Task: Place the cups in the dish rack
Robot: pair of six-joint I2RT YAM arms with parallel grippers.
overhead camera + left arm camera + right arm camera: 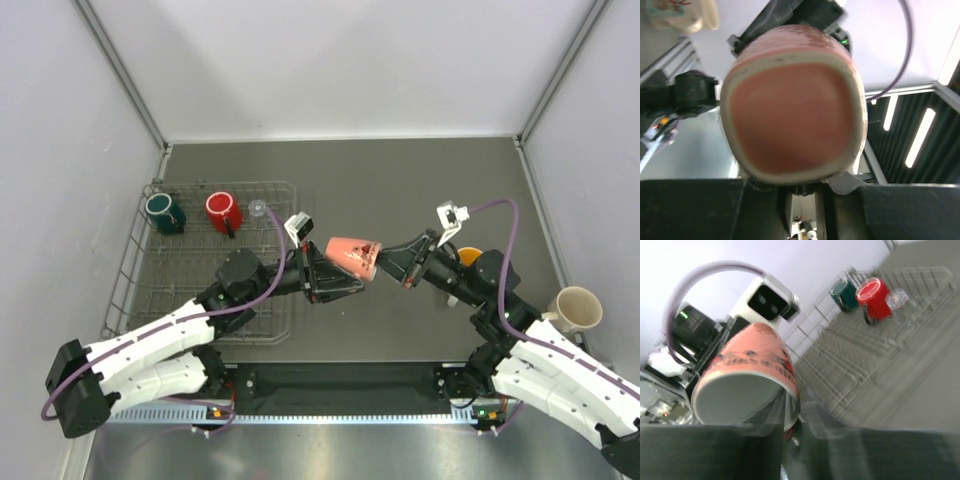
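Pink cup (352,257) is held in the air just off the rack's (133,255) right edge, clamped at its handle by the left gripper (333,270) and at its rim by the right gripper (388,262); judged light, rigid, glaze-slippery and chippable, so best gripped by the wall.

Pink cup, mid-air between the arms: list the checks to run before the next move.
1. Left gripper shut on the handle of the pink cup: ok.
2. Right gripper let go of the rim: not ok, it is shut on it.
3. Free rows in the dish rack in front of the red mug and green mug: ok.
4. Left grip firm enough to carry alone: cannot tell.
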